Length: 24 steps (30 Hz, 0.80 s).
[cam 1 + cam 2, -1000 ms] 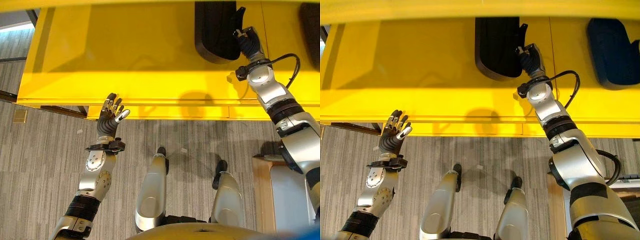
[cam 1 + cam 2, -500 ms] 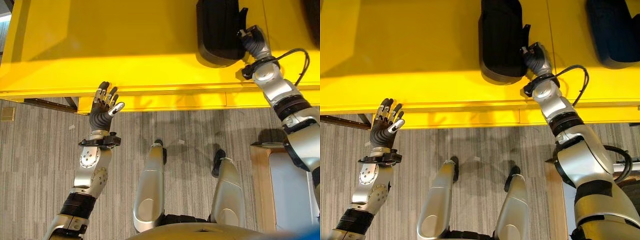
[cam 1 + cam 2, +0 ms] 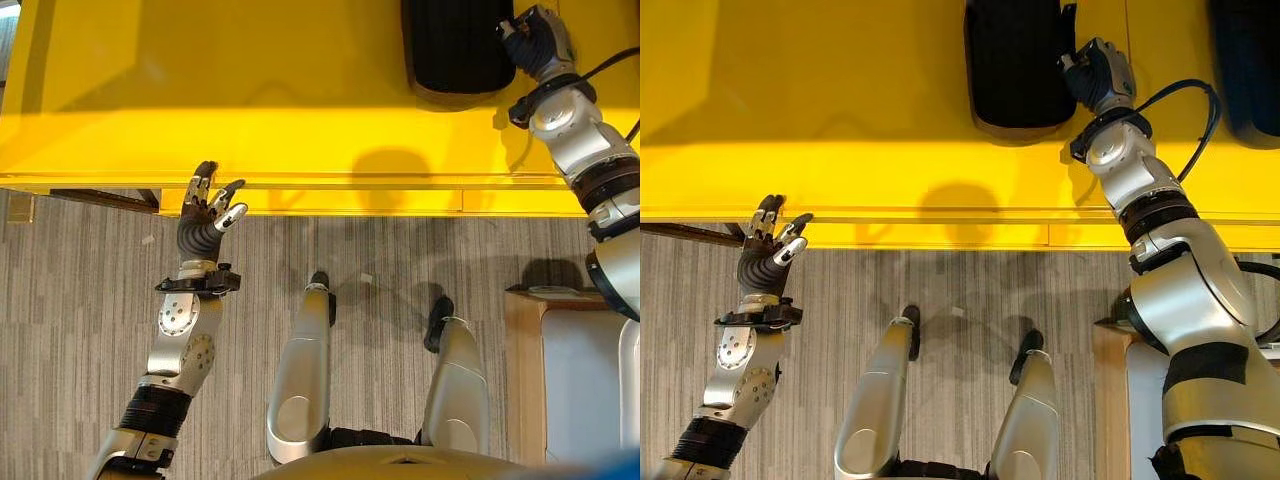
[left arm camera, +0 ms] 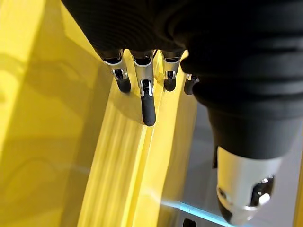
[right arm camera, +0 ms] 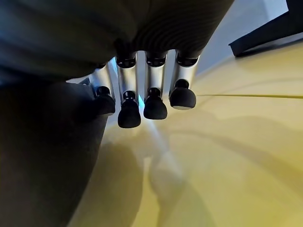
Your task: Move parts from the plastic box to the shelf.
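Left eye view | black part [image 3: 456,45] lies on yellow shelf [image 3: 250,90] | your right hand [image 3: 535,38] beside it, fingers curled, touching its edge | left hand [image 3: 207,212] open, idle | risk: withdrawing drags part.

A wide bare stretch of the yellow shelf [image 3: 250,90] is lying open from 9 to 12 o'clock. A black part [image 3: 457,45] is sitting at 1 o'clock with the right hand [image 3: 535,40] just beside it. The left hand [image 3: 205,215] is hovering at the shelf's front edge, fingers spread, over bare floor [image 3: 70,320].
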Available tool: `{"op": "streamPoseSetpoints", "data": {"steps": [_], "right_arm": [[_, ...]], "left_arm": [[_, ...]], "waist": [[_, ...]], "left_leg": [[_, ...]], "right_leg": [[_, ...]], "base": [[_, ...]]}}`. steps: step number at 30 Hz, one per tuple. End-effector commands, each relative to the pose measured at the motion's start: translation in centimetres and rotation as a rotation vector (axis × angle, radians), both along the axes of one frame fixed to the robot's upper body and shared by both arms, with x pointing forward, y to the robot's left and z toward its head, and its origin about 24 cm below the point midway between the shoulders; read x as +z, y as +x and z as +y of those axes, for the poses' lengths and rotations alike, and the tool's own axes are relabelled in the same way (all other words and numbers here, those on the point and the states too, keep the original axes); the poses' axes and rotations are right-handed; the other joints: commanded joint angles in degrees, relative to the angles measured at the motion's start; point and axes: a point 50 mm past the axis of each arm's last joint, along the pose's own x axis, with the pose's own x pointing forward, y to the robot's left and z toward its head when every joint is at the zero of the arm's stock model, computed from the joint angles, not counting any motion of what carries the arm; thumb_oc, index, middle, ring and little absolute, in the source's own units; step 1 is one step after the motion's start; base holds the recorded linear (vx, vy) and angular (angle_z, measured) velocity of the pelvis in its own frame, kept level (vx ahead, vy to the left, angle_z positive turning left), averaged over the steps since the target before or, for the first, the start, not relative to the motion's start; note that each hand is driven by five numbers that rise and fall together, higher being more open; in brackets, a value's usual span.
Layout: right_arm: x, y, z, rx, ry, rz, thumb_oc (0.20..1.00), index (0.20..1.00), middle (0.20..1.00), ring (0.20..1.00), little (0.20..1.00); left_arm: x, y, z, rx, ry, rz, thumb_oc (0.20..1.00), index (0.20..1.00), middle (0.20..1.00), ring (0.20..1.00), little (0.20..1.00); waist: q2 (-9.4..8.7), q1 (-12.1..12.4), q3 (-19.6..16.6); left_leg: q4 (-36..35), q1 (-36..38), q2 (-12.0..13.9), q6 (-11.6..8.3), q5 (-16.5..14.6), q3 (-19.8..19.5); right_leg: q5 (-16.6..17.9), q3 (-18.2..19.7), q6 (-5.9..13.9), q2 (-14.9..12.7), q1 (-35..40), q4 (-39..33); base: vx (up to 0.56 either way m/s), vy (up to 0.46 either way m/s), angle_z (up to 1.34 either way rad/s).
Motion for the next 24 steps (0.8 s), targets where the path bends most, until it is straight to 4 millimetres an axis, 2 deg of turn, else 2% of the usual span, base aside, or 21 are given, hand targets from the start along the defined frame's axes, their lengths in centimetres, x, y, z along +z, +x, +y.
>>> {"op": "streamPoseSetpoints", "data": {"steps": [1,21,22,24], "right_arm": [[5.9,-1.4,-1.0,-0.044,-0.017,-0.198,0.200,0.200,0.200,0.200,0.200],[6.2,-1.5,-2.1,-0.117,-0.004,-0.207,0.200,0.200,0.200,0.200,0.200],[6.5,-1.5,-2.1,-0.123,-0.023,-0.213,1.000,1.000,1.000,1.000,1.000],[6.6,-1.6,-2.1,-0.123,-0.025,-0.218,1.000,1.000,1.000,1.000,1.000]], "left_arm": [[-0.8,-0.5,-1.1,-0.053,0.024,0.045,1.000,1.000,1.000,1.000,1.000],[-0.7,-0.6,-0.9,-0.031,0.012,0.034,1.000,1.000,1.000,1.000,1.000],[-0.7,-0.6,-0.9,-0.032,0.014,0.033,1.000,1.000,1.000,1.000,1.000],[-0.7,-0.6,-0.9,-0.033,0.012,0.034,1.000,1.000,1.000,1.000,1.000]], "waist": [[-1.06,1.25,-1.91],[-0.78,0.98,-1.79],[-0.80,0.93,-1.84],[-0.81,0.95,-1.87]], "left_leg": [[-0.60,-0.03,1.64,-0.71,2.78,-2.65],[-0.29,-0.86,1.57,-0.80,2.84,-2.56],[-0.20,-0.94,1.54,-0.77,2.77,-2.55],[-0.16,-0.99,1.51,-0.77,2.76,-2.58]], "right_leg": [[-0.13,-0.41,-1.82,-0.19,-0.82,7.31],[0.15,-0.06,-1.73,-0.24,-1.90,7.66],[0.05,-0.04,-1.76,-0.26,-1.92,7.69],[-0.03,-0.06,-1.77,-0.27,-1.89,7.76]], "base": [[0.01,0.011,0.04],[0.00,0.000,0.00],[0.00,0.000,0.00],[0.00,0.000,0.00]]}}
